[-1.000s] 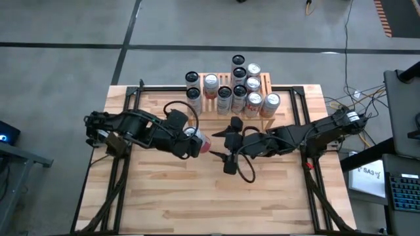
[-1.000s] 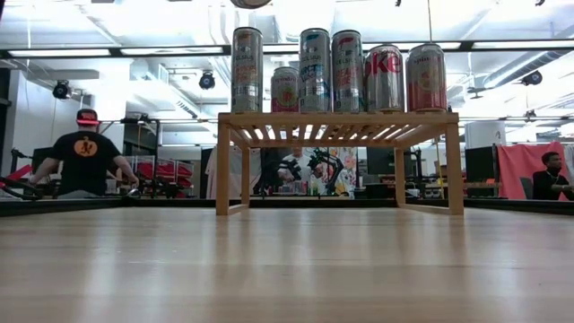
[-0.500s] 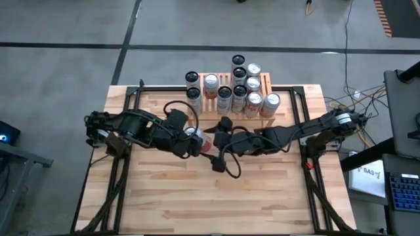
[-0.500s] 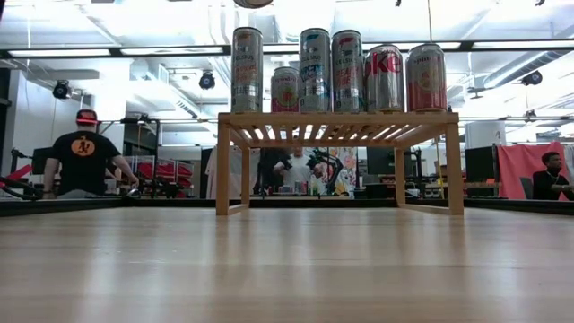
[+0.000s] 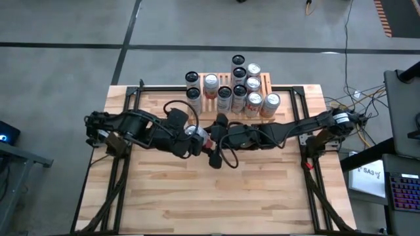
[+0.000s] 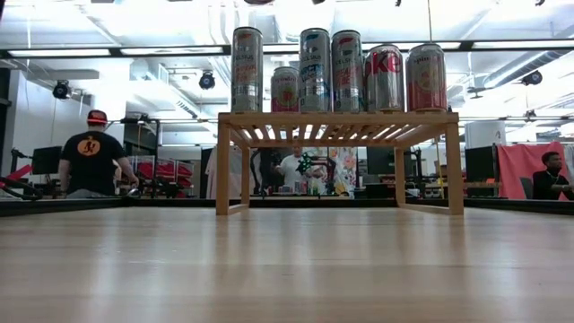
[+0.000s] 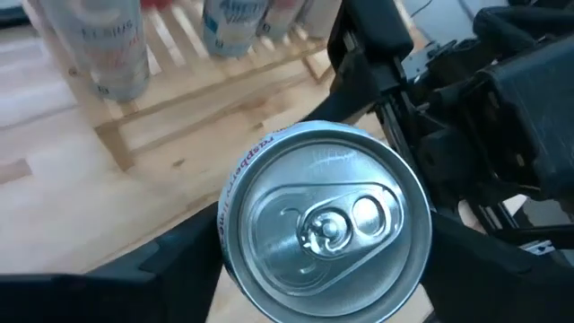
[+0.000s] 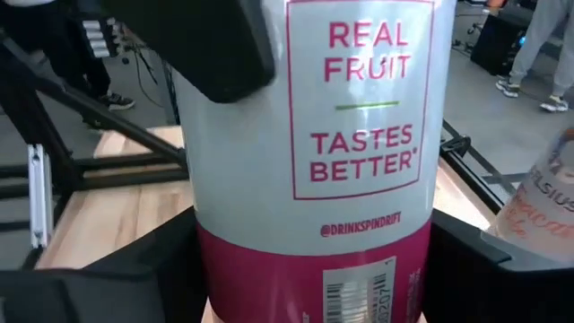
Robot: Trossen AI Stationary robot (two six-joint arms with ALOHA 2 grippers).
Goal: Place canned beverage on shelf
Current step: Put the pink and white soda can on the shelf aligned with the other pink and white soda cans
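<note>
Handover above mid-table: your right gripper clamps the can [image 5: 199, 138], your left gripper brackets it with fingers apart, near the shelf [image 5: 266, 84].

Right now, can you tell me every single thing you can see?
Table: one, light wood, under everything.
Shelf: one, light wood, at the table's far edge.
Shelf cans: about eleven, mostly silver, white and pink, standing on the shelf.
Held can: one, white and magenta, lifted above the table's middle, in front of the shelf.
People: three, in the room behind the table.
Left gripper: one, dark, fingers opening around the held can.
Right gripper: one, dark, at the held can's other side.
</note>
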